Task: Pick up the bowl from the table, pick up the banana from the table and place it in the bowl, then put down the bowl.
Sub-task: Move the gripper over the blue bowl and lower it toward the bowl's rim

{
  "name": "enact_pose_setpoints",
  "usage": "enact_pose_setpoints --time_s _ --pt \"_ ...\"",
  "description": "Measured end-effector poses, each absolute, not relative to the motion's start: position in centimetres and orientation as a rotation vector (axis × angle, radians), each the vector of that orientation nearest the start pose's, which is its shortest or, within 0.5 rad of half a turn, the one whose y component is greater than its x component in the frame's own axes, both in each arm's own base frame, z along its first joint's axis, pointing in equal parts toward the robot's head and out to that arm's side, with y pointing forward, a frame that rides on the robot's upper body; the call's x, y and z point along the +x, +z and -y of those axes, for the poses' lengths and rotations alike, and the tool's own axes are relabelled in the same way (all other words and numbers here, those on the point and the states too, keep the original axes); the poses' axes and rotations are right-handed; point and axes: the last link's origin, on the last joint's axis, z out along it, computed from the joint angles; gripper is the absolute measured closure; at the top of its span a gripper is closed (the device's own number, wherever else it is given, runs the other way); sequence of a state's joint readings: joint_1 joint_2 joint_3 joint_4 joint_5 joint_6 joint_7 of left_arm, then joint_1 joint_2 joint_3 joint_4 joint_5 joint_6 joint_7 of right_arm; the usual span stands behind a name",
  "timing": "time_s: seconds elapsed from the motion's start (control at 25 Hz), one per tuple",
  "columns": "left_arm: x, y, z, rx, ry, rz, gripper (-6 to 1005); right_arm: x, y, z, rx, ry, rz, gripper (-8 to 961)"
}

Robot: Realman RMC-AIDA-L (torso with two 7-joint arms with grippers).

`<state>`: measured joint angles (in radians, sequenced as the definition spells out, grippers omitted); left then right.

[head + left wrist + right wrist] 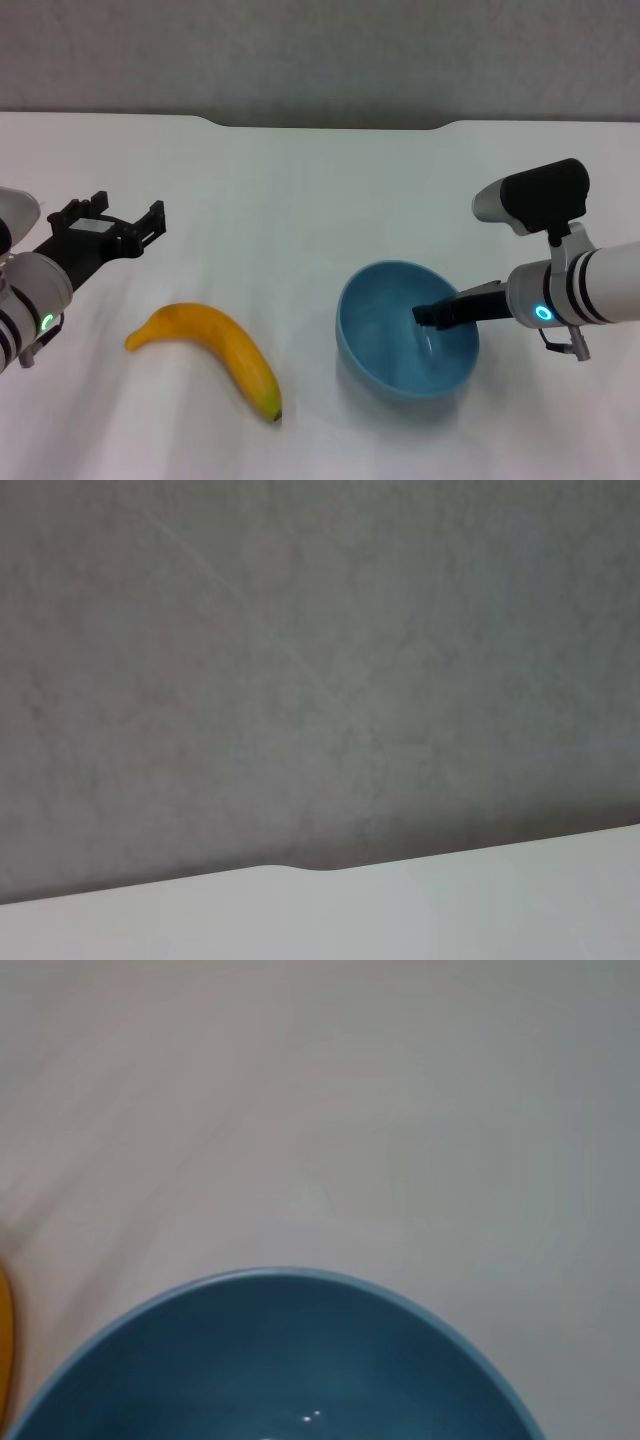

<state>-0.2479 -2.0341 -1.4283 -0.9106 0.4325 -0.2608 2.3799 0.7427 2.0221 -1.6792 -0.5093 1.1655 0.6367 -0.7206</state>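
Observation:
The light-blue bowl [395,345] stands on the white table [300,200], right of centre; its far rim fills the low part of the right wrist view [280,1360]. My right gripper [428,316] reaches from the right over the bowl's right rim and into the bowl. The yellow-orange banana [215,350] lies on the table to the left of the bowl, dark tip toward me; a sliver of it shows in the right wrist view [3,1345]. My left gripper [113,225] is open and empty, hovering behind and left of the banana.
The table's notched far edge [330,125] meets a grey wall [320,50]. The left wrist view shows only that wall [300,680] and a strip of tabletop [420,910].

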Motion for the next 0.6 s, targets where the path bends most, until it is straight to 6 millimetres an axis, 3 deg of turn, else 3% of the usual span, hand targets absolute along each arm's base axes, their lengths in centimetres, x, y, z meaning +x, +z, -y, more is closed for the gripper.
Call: enact_pose_setpoints --time_s 0.6 --pt "-29.01 -0.93 -37.2 -1.852 -0.45 0.763 213 26.21 -8.56 -39.96 -2.315 -0.064 -1.165 835"
